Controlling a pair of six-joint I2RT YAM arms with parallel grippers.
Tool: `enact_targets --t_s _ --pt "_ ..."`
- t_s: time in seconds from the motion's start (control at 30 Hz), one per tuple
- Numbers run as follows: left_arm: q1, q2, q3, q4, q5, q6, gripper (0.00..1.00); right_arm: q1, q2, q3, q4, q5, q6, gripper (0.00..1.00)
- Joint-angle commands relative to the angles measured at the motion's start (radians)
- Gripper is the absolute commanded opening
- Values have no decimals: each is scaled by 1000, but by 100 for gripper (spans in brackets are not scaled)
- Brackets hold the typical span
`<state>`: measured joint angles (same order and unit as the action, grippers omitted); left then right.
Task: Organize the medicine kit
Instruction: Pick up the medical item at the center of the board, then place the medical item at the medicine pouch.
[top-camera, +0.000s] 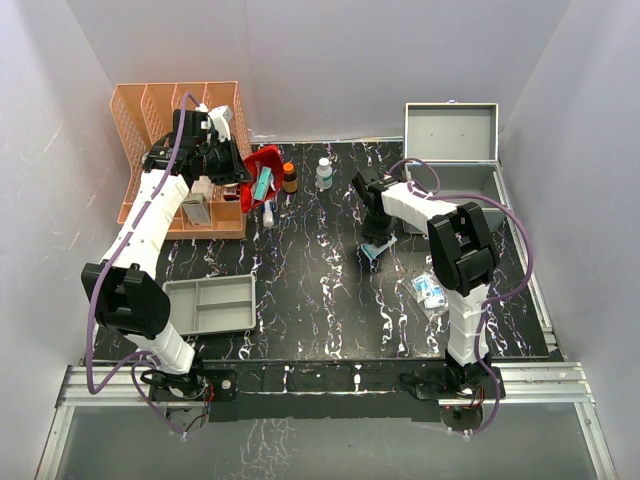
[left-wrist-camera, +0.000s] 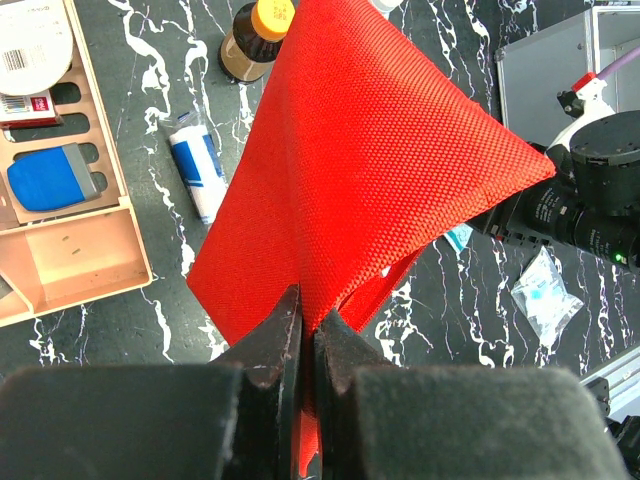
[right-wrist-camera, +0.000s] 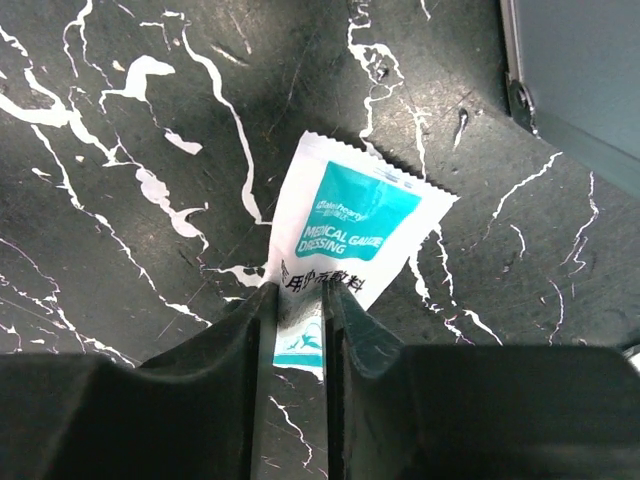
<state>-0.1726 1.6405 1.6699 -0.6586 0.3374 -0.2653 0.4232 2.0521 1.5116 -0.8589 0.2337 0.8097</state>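
Your left gripper (left-wrist-camera: 305, 345) is pinching the red pouch (left-wrist-camera: 370, 170) tight, lifting it. Your right gripper (right-wrist-camera: 300, 330) is closing on the gauze packet (right-wrist-camera: 345, 250), probably bound for the red pouch; the medicine kit (top-camera: 470, 165) is standing open at the table's (top-camera: 330, 300) far right corner.

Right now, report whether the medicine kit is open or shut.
Open: the medicine kit has its hinged lid standing upright against the back wall, with the grey interior exposed.

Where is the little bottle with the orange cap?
In the top view the orange-capped bottle stands at the table's far side, left of middle, between the red pouch and a white bottle.
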Motion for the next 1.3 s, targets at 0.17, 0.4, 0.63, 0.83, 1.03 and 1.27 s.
enact_targets --t_s 0.17,0.4,0.63,0.83,1.03,1.27 --pt "-4 -51 21 5 19 1 0 -3 11 -13 15 -5 -1 11" --pt "-5 -47 19 3 23 2 0 16 -45 180 13 -106 -11 0" --pt "-4 -44 22 -1 25 8 0 62 -119 355 137 -366 -39 0" --pt "-3 -36 21 2 36 6 0 73 -246 266 486 -596 18 0" --pt "-5 -31 26 3 45 5 0 87 -211 276 785 -722 118 0" --pt "-7 -36 28 3 49 5 0 125 -81 351 1010 -844 261 0"
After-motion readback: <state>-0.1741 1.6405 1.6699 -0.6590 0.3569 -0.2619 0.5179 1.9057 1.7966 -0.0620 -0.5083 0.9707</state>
